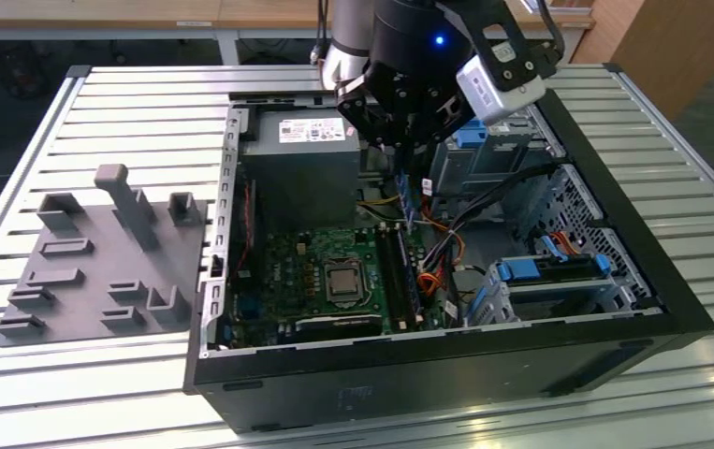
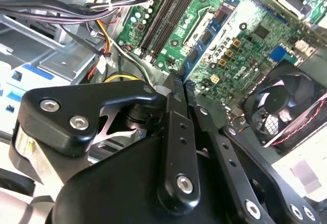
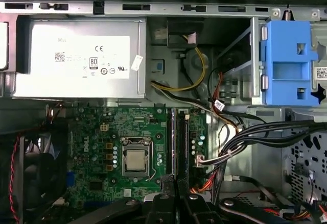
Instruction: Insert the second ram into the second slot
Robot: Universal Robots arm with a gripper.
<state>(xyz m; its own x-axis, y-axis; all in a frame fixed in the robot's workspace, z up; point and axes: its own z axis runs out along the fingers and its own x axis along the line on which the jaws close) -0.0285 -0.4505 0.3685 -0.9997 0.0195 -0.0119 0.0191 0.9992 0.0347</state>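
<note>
Fingers (image 2: 173,101) pinch the thin second ram (image 1: 400,178) edge-on above the memory slots (image 3: 179,142) of the motherboard (image 3: 102,132).

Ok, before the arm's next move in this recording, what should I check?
1. Tool over the open black computer case: ok.
2. Tool fingers closed together: ok.
3. Thin blue-green memory stick gripped between them: ok.
4. Long black memory slots on the green motherboard lined up with the tool in the first wrist view: ok.
5. Target slot free: cannot tell.
6. Black cable bundle beside the slots, not across them: ok.
</note>
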